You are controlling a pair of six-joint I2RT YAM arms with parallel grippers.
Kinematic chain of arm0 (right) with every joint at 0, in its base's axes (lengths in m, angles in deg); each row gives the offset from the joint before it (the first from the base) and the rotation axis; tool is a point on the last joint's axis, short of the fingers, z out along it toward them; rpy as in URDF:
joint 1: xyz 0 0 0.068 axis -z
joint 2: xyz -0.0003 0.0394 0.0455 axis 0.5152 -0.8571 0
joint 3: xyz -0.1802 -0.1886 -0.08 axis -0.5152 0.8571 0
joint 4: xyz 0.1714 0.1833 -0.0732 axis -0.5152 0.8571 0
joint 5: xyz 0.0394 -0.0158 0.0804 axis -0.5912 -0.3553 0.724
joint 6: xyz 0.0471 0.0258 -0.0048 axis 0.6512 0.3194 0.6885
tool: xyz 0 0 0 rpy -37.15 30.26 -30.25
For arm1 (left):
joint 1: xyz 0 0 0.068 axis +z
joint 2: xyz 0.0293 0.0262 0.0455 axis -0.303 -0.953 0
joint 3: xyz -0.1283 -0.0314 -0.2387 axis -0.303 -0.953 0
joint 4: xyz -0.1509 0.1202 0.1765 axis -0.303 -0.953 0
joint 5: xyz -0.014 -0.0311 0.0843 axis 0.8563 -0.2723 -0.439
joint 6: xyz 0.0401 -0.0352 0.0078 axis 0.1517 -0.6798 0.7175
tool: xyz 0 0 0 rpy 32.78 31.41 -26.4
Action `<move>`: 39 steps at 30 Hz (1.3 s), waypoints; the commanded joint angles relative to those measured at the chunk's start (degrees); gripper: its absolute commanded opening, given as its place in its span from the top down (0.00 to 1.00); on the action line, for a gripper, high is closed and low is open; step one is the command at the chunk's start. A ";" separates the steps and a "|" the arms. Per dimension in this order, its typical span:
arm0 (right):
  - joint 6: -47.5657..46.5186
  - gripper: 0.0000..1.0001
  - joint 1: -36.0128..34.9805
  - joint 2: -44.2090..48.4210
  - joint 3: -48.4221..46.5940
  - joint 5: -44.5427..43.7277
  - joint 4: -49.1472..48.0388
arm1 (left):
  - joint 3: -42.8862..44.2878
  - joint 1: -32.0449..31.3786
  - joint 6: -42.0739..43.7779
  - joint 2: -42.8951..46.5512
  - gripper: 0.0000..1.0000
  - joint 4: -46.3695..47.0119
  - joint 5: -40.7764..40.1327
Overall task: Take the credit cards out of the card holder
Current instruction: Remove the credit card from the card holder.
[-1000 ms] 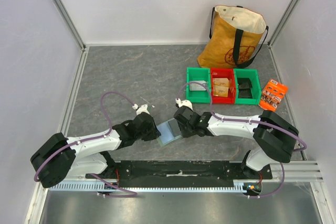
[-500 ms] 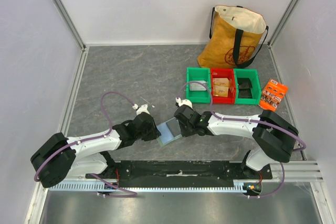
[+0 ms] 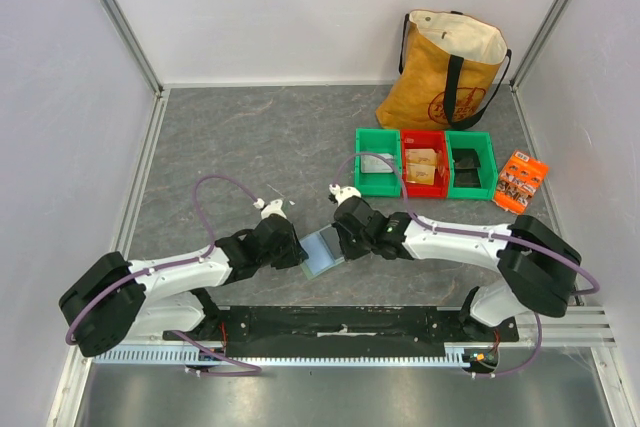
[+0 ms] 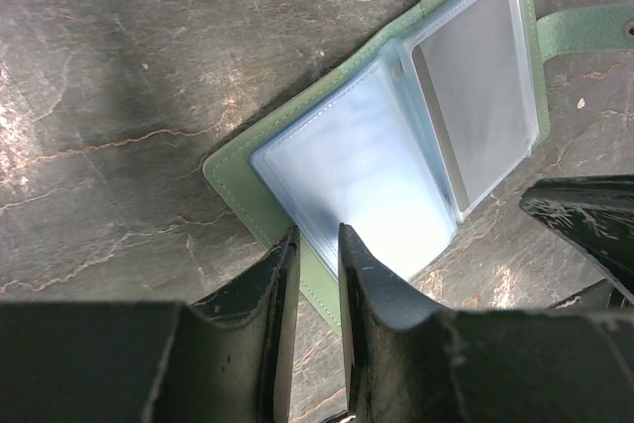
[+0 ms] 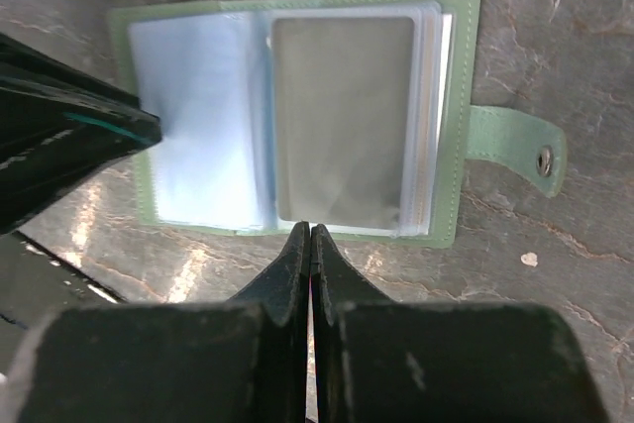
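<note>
Grey stone table (image 3: 250,137) bears the open card holder (image 5: 297,116), both arms' jaws at its edges.

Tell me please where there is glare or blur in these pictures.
Left wrist view: pale glare washes out the card holder's clear pockets, and the near pincer fingers are blurred. Right wrist view: glare on the left pocket, bright patches on the table. Top view: even light, sharp.

open card holder (image 4: 396,146) on grey table (image 4: 129,76), left tool (image 4: 315,257) slightly open at its edge
</note>
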 commanded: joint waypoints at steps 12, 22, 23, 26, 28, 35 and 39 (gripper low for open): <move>3.64 0.79 1.63 2.22 0.99 -8.42 2.84 | -0.97 -0.50 0.89 -0.21 0.72 0.54 1.34; 4.62 0.67 4.89 3.18 6.18 -0.60 -8.05 | -0.71 -0.50 1.06 -0.30 0.72 0.45 1.43; 4.01 0.64 4.98 3.53 6.27 -0.25 -8.84 | -0.71 -0.50 1.06 -0.30 0.72 0.45 1.51; 1.19 0.59 5.24 4.32 6.09 0.63 -10.61 | -0.79 -0.50 1.06 -0.39 0.72 0.36 1.43; -0.56 0.57 5.59 4.59 5.74 1.33 -11.13 | -0.71 -0.58 1.06 -0.47 0.72 0.36 1.51; -3.82 0.50 7.17 1.87 4.69 5.38 -13.42 | -0.79 -0.58 1.06 -0.56 0.72 0.19 1.43; -4.17 0.49 7.61 -0.15 4.60 6.43 -14.74 | -0.79 -0.58 1.06 -0.65 0.72 0.10 1.43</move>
